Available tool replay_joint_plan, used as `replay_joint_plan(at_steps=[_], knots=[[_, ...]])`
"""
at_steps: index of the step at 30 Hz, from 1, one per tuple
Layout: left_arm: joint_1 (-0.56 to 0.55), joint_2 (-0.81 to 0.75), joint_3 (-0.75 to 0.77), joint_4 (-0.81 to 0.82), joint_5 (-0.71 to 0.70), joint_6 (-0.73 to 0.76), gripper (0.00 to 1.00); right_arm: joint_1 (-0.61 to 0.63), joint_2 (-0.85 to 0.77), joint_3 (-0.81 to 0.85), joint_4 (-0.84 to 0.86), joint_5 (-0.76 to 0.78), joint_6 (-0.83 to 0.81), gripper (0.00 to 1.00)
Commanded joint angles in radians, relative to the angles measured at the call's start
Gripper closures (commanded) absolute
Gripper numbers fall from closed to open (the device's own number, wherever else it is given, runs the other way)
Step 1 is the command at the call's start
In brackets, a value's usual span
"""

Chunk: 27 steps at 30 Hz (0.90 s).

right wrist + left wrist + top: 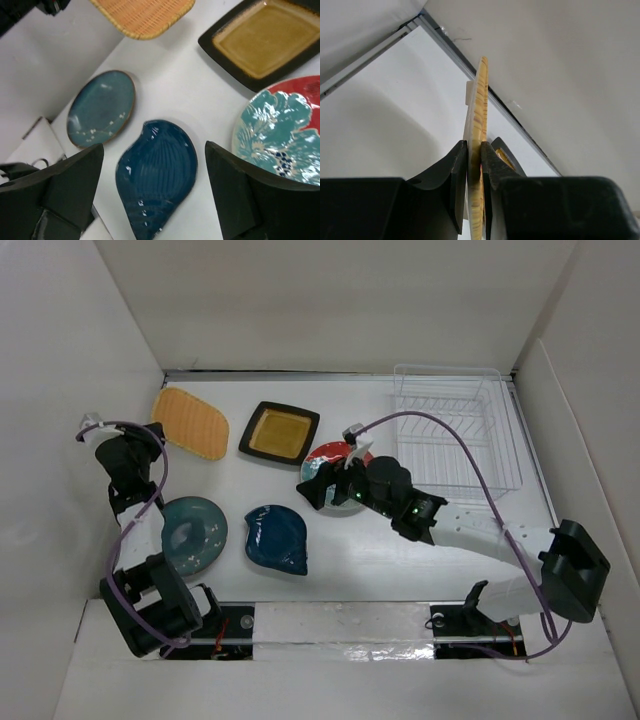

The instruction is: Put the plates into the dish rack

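table point(380, 570) — white | 4 plates point(277, 538) flat | dish rack point(460, 430) far right

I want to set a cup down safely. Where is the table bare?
Bare table lies at the back, between the square yellow plate and the dish rack, and at the near edge, right of the blue leaf plate. The left half is crowded.
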Motion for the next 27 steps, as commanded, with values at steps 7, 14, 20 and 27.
replay_joint_plan(at_steps=[7, 14, 20, 27], knots=[[-0.046, -0.175, 0.056, 0.19, 0.065, -0.122, 1.0, -0.117, 0.149, 0.163, 0.227, -0.187, 0.193, 0.05], [-0.086, -0.238, -0.001, 0.241, 0.113, -0.194, 1.0, -0.177, 0.336, 0.279, 0.351, -0.299, 0.383, 0.01], [-0.115, -0.289, -0.052, 0.294, 0.159, -0.251, 1.0, -0.229, 0.515, 0.341, 0.577, -0.442, 0.555, 0.01], [-0.134, -0.324, -0.105, 0.351, 0.196, -0.303, 1.0, -0.239, 0.667, 0.378, 0.729, -0.505, 0.681, 0.01]])
